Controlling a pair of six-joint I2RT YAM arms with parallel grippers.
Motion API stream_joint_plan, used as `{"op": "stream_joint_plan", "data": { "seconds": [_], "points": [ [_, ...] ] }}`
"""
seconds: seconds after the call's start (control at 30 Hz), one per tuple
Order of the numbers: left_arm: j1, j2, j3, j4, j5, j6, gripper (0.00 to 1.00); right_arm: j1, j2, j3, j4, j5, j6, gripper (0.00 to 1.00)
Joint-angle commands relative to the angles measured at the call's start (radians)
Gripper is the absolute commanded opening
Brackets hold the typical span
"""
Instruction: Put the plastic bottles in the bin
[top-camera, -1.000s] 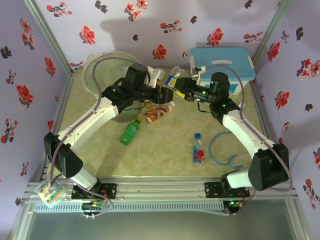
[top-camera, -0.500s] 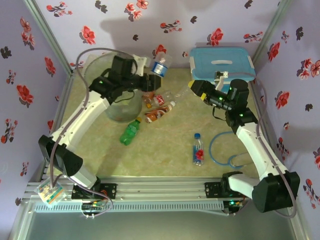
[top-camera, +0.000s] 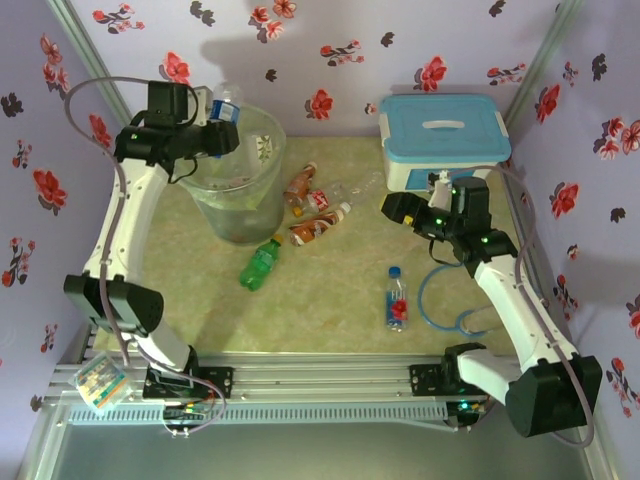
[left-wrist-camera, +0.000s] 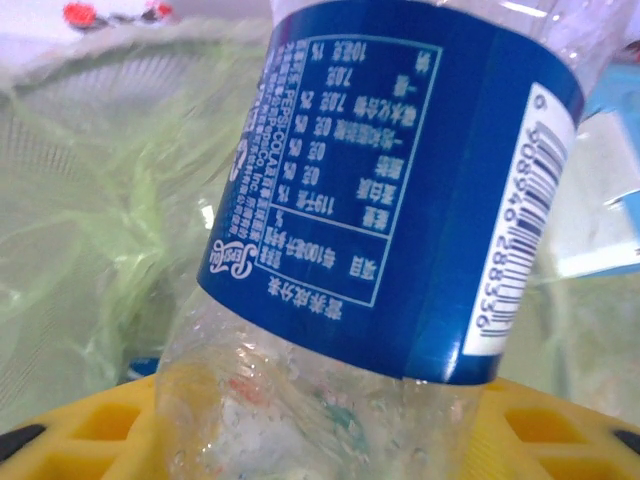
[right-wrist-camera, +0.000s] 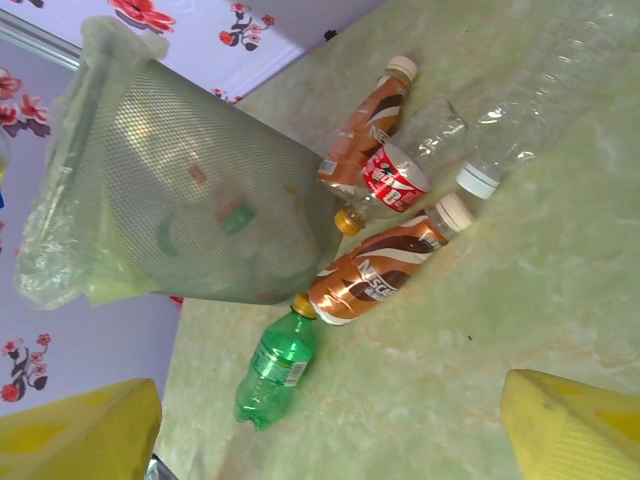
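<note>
The left pincer (top-camera: 214, 133) is hanging raised at the far left rim of the round translucent grey-green bin (top-camera: 240, 195), which is lined with a clear plastic bag and is standing on the pale green bench (top-camera: 330, 325). It is gripping a clear plastic bottle with a blue label (top-camera: 227, 108). In the left wrist view that bottle (left-wrist-camera: 400, 200) is sitting clamped between the yellow fingers (left-wrist-camera: 85, 435), with the bagged bin behind it. The bottle is being held at the bin's rim; whether it is over the opening I cannot tell.

The right pincer (top-camera: 393, 207) is hovering over the bench in front of the white rectangular box with a light-blue lid (top-camera: 445, 135). Its jaws are gaping wide, with nothing between them.

Other bottles are lying on the bench. Just right of the bin are an orange-brown bottle with a pale cap (right-wrist-camera: 365, 125), a clear bottle with a red label (right-wrist-camera: 395, 175), a brown coffee-drink bottle (right-wrist-camera: 375, 275) and a plain clear bottle with a white cap (right-wrist-camera: 540, 110). A green plastic bottle (top-camera: 262, 262) is lying in front of the bin. A small clear bottle with a blue cap (top-camera: 397, 297) is lying apart near the right arm, beside a looped blue cable (top-camera: 440, 305).
</note>
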Motion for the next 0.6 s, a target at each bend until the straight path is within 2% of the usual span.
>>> {"op": "stream_joint_plan", "data": {
  "seconds": [0.0, 0.13, 0.23, 0.3, 0.37, 0.47, 0.57],
  "points": [
    [0.010, 0.067, 0.030, -0.107, -0.080, 0.070, 0.28, -0.009, -0.028, -0.008, -0.045, 0.034, -0.055, 0.89],
    [0.009, 0.096, 0.026, -0.136, -0.184, 0.082, 0.27, -0.011, -0.032, -0.012, -0.060, 0.047, -0.064, 0.88],
    [0.010, 0.105, 0.008, -0.135, -0.217, 0.096, 0.27, -0.013, -0.032, -0.015, -0.067, 0.049, -0.068, 0.89],
    [0.009, 0.113, 0.003, -0.131, -0.217, 0.106, 0.38, -0.013, -0.032, -0.015, -0.069, 0.052, -0.071, 0.88],
    [0.010, 0.114, 0.001, -0.127, -0.217, 0.108, 0.44, -0.014, -0.033, -0.017, -0.071, 0.053, -0.072, 0.88],
    [0.010, 0.116, 0.000, -0.117, -0.217, 0.114, 0.62, -0.013, -0.031, -0.018, -0.084, 0.065, -0.076, 0.89],
    [0.009, 0.119, 0.003, -0.111, -0.215, 0.116, 0.71, -0.015, -0.029, -0.017, -0.105, 0.087, -0.089, 0.89]
  ]
}}
